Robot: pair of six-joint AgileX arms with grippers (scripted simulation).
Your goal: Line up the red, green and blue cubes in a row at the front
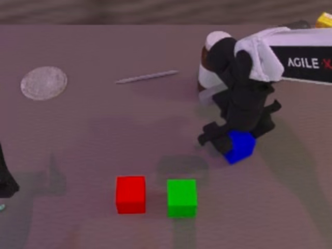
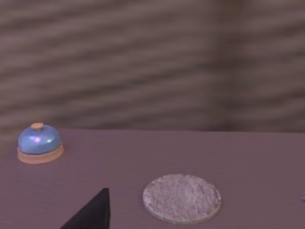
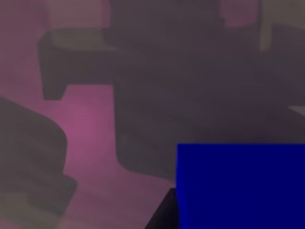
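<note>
Top view: three cubes, one of each colour. Red cube (image 1: 130,194) and green cube (image 1: 181,197) sit side by side, apart, near the front of the mauve worktop (image 1: 78,140). Blue cube (image 1: 239,146) sits further back right, under the right end effector (image 1: 228,139); whether it grips is unclear. One grey disc (image 1: 44,82), one thin rod (image 1: 147,77). Left end effector (image 1: 6,179) parked at left edge.

Left wrist view: one disc (image 2: 182,198), one blue bell (image 2: 40,143), striped wall behind.

Right wrist view: blue cube (image 3: 240,186) close up.
</note>
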